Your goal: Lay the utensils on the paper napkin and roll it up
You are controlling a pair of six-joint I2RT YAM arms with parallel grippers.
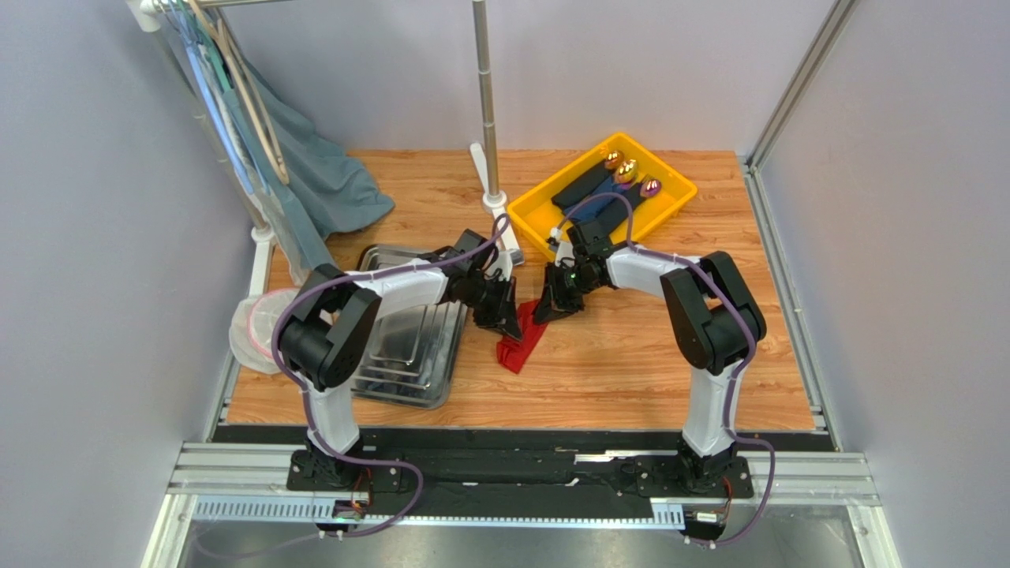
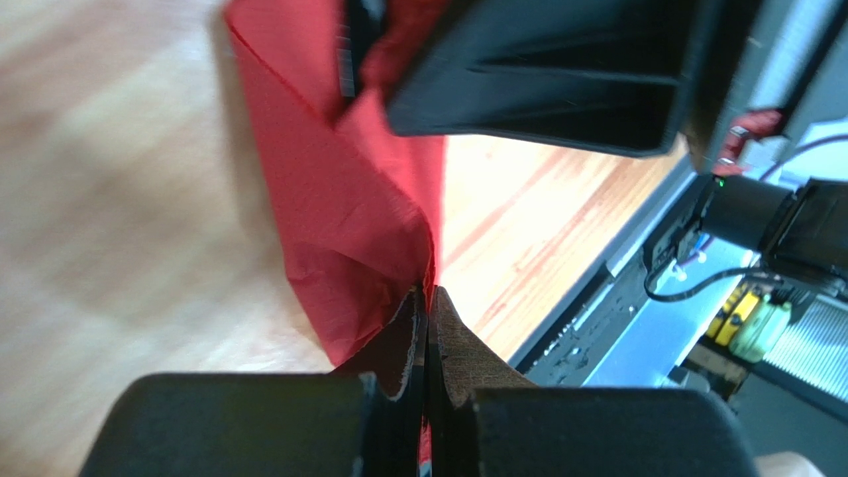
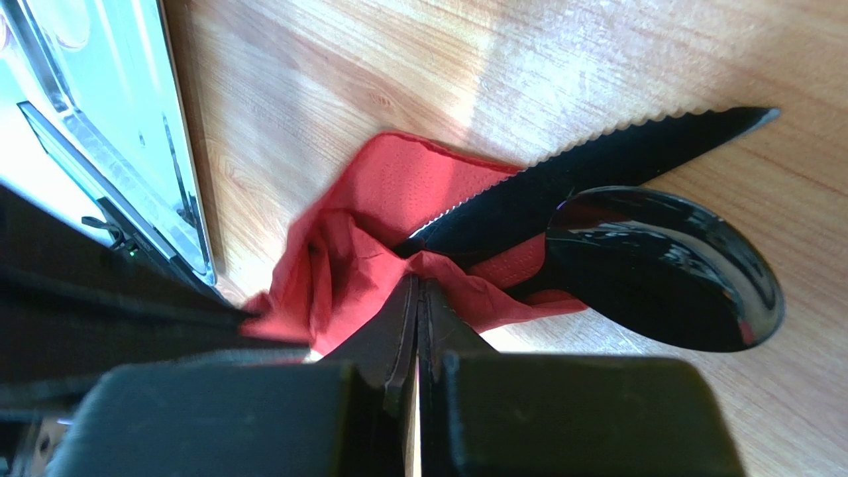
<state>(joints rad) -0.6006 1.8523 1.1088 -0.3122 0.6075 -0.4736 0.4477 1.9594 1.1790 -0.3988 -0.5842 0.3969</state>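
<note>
**Left claw** [image 1: 504, 315]: Jaws pressed together, pinching an edge of the paper napkin [image 1: 518, 350]. In the left wrist view the red sheet runs from the fingertips [image 2: 408, 338] up toward 12 o'clock.

**Right claw** [image 1: 549, 310]: Jaws closed tight, nipping a fold of the same napkin. It sits just beside the left claw, at its 3 o'clock.

**Paper napkin**: Red, creased and bunched rather than flat. It is near the centre of the bench [image 1: 628, 361], held between both claws, with a loose end trailing toward 6 o'clock.

**Utensils**: Two black pieces show in the right wrist view.
- The knife [image 3: 607, 164], with a serrated edge, pokes out of the red folds toward 2 o'clock.
- The spoon [image 3: 667, 273] shows its round, glossy bowl at 3 o'clock, touching the blade.
- Both handles are hidden inside the napkin.

**Steel tray** [image 1: 409, 355]: At 9 o'clock of the claws, close to the left arm.

**Yellow bin** [image 1: 548, 215]: At 1 o'clock on the bench. It holds dark rolls with shiny heads.

**Grey-blue cloth** [image 1: 338, 178]: Hanging at 11 o'clock.
</note>
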